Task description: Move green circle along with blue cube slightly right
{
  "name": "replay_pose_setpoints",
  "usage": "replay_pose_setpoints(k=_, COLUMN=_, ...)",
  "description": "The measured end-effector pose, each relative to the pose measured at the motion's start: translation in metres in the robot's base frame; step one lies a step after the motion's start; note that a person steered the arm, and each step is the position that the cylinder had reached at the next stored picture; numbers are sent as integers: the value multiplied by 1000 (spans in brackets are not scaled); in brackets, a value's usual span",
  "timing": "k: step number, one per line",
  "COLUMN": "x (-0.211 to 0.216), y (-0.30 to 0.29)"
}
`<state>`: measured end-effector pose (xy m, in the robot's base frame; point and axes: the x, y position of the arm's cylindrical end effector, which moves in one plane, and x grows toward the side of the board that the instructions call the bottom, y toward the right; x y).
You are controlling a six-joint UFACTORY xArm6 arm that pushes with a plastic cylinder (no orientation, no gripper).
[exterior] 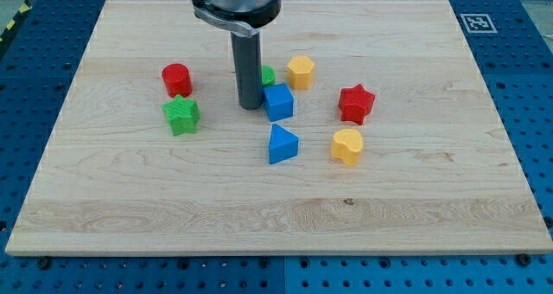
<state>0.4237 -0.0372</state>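
Standing upright, my tip [251,106] touching blue cube [279,102] left side.

Cam 1 of 1 | I see from above, beyond the board's [415,199] near edge, tilted down and facing across it | middle distance: whole wooden board in frame, blue pegboard table [536,86] around it | rod [248,69] enters from the view's top, mount cropped | no second view, no overlap
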Motion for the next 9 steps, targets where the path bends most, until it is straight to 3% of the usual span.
replay_pose_setpoints(k=5, x=-22, y=-42)
replay_pose_setpoints(k=9, x=-7, y=-5)
